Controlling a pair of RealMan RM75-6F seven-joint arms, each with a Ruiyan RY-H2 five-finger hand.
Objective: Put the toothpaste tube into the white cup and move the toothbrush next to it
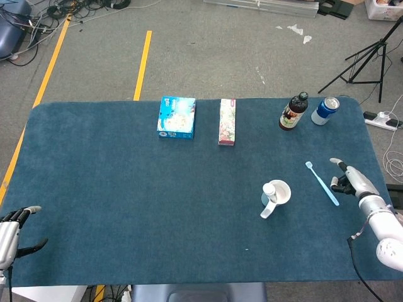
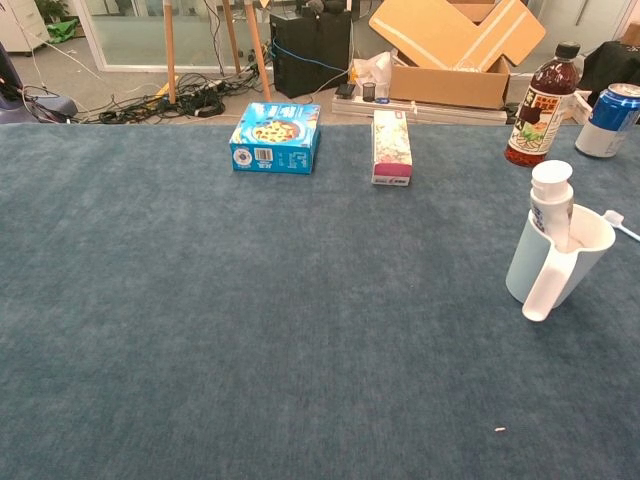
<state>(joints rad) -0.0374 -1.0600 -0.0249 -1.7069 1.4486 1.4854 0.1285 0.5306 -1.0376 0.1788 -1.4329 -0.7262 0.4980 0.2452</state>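
- The toothpaste tube [image 2: 551,205] is already parked upright inside the white cup [image 2: 570,263], cap end sticking out the top, so that half looks done.
- The toothbrush [image 1: 322,182] is laid flat on the table [image 1: 126,201], near the cup's right side but not touching it. It probably counts as "next to", though it could be nudged closer.
- The right hand [image 1: 351,180] is seen just beside the toothbrush handle end with nothing held; the fingers look loosely apart, but it's small and edge-on, so that can't be sworn to.
- The left hand [image 1: 11,231] is parked at the near left corner, fingers spread, nothing gripped.
- Not much seems left beyond the arm being pulled clear.
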